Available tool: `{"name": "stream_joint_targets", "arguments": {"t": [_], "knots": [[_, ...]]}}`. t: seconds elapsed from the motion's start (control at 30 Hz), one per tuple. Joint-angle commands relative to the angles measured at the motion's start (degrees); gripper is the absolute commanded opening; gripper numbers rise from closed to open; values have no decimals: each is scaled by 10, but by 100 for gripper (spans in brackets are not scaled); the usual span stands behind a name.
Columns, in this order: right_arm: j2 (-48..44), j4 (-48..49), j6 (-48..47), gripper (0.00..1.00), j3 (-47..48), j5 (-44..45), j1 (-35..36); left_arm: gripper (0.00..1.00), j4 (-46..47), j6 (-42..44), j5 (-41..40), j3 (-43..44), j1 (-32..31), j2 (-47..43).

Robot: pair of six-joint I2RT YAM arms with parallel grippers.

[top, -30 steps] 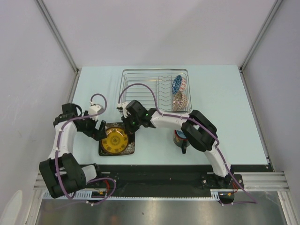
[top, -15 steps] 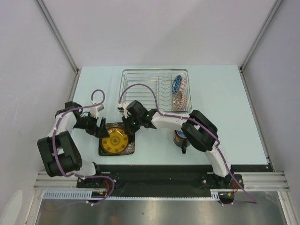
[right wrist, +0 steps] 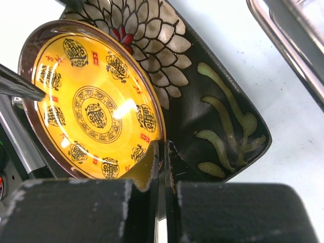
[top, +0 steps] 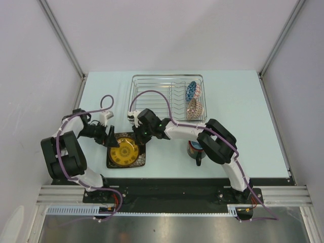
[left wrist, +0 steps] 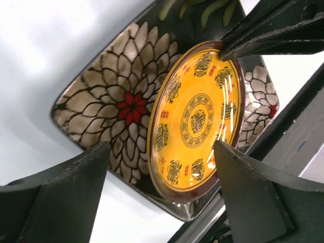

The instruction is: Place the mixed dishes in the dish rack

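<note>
The round yellow patterned plate (top: 124,152) lies on the square black floral plate (top: 112,163) at the near left. My right gripper (top: 137,134) is shut on the yellow plate's far rim (right wrist: 91,111), with one finger on its face and one behind it over the black plate (right wrist: 212,111). My left gripper (top: 109,137) is open at the plates' left edge, and its fingers straddle the yellow plate's rim (left wrist: 195,121) without touching it. The blue bowl (top: 191,91) and the brown-speckled bowl (top: 193,109) stand in the dish rack (top: 152,96). The mug (top: 195,150) sits on the table under the right arm.
The dish rack's near-left corner is just behind the right gripper, and its wire edge shows in the right wrist view (right wrist: 288,45). The right gripper's dark finger (left wrist: 273,30) crosses the top of the left wrist view. The table's near rail lies close below the plates.
The left arm has folded back to the left while its gripper edged slightly toward the plates. The right gripper and the yellow plate have stayed put.
</note>
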Motion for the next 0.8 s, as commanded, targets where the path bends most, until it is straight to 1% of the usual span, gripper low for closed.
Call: {"name": "stream_joint_targets", "arguments": {"t": [0.0, 0.1, 0.27, 0.37, 0.47, 0.5, 0.57, 0.6, 0.63, 0.7, 0.77], "knots": [[-29, 8, -12, 0, -1, 10, 4, 78, -23, 41, 49, 3, -16, 20], [-29, 3, -15, 0, 12, 10, 5, 72, -53, 73, 54, -2, -32, 44], [-23, -4, -23, 0, 25, 14, 9, 73, -74, 93, 63, 6, -44, 58], [-23, -7, -25, 0, 36, 18, 9, 71, -98, 110, 73, 20, -51, 76], [-28, -18, -31, 0, 48, 24, 9, 57, -124, 129, 77, 37, -54, 96], [-30, -18, -32, 0, 49, 27, 9, 47, -131, 132, 76, 42, -54, 99], [-35, -19, -32, 0, 48, 29, 8, 36, -144, 142, 73, 51, -54, 107], [-37, -19, -31, 0, 48, 30, 7, 26, -147, 142, 73, 54, -54, 110], [-37, -18, -31, 0, 48, 29, 6, 21, -151, 144, 73, 56, -53, 110], [-36, -18, -30, 0, 48, 29, 6, 11, -151, 144, 70, 61, -54, 107], [-35, -19, -28, 0, 49, 28, 7, 10, -150, 138, 67, 64, -54, 102]]}}
